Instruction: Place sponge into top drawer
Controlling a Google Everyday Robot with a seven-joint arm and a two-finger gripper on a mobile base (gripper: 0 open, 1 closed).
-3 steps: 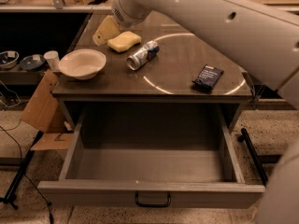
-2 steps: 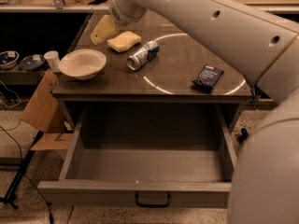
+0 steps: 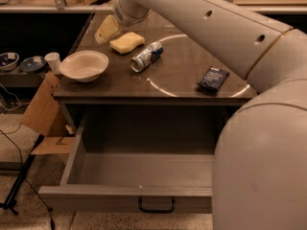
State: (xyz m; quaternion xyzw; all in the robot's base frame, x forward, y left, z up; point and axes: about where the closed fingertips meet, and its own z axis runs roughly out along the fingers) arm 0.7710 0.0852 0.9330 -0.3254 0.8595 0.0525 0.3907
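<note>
1. On the table's (image 3: 182, 75) far left, the gripper (image 3: 108, 28) sits just left of the sponge (image 3: 127, 42); I cannot tell whether it is open or closed.
2. Below, the top drawer (image 3: 144, 169) stands pulled out.
3. A can (image 3: 146, 56) lies beside the sponge.

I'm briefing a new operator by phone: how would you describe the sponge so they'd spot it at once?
On the table above the open drawer, look to the far left corner, where the gripper is. The sponge lies just right of it, behind the bowl and left of the can. It is the only pale yellow, soft-edged block; the bowl is white, the can shiny.
</note>
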